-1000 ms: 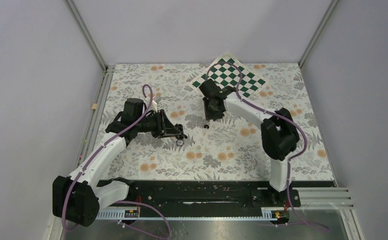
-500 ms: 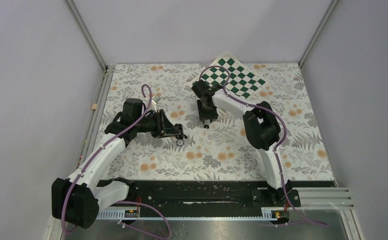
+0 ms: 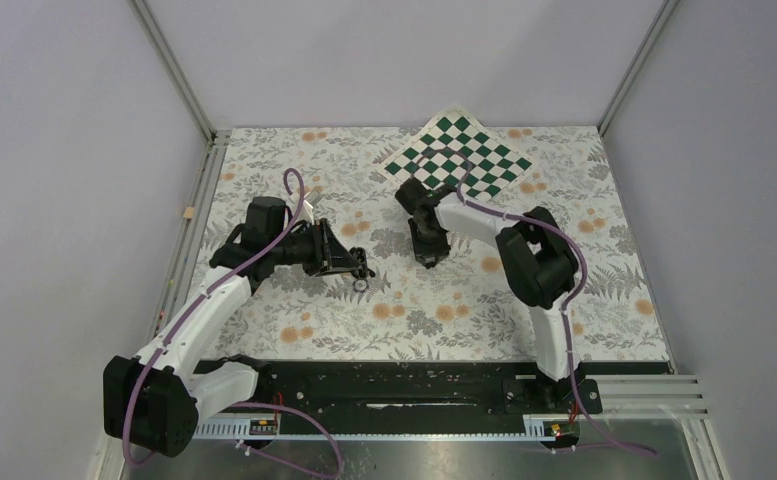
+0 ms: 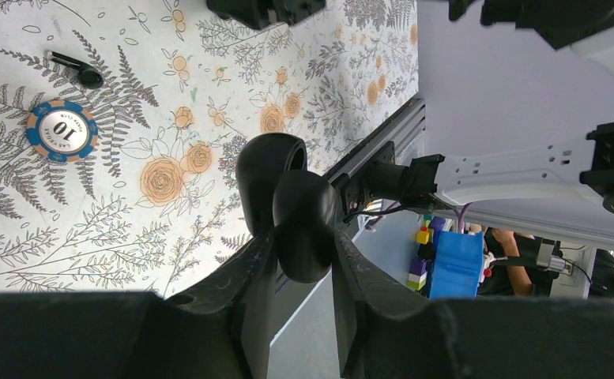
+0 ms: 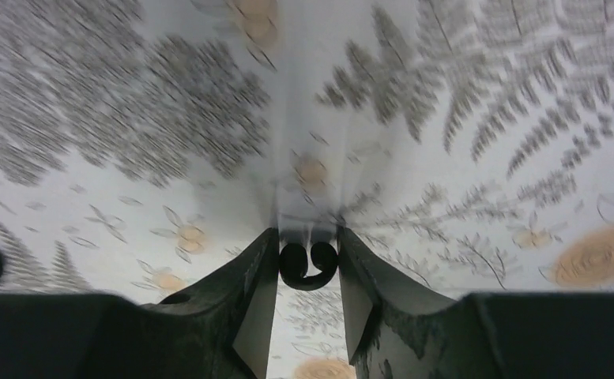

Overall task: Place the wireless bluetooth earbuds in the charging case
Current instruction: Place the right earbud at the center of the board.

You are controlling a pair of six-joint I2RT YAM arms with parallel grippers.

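While left jaws clamp charging case [image 4: 299, 225], right jaws pinch earbud [image 5: 297, 267]

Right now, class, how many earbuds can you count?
2. One earbud lies on the floral cloth near the blue poker chip; the other earbud sits between the right fingers. The charging case hides its inside.

The charging case [image 4: 288, 197], a small glossy black pebble, is being held in the air, clamped between the fingers of the left gripper [image 4: 303, 237]; its lid is standing open, the two rounded halves making an angle; the first earbud [image 4: 78, 69], tiny and black with a short stem, is lying flat on the flowered table [image 4: 169, 95], well apart from the case; the second earbud [image 5: 309, 267], also glossy black, is sitting pinched between the fingertips of the right gripper [image 5: 307, 237].
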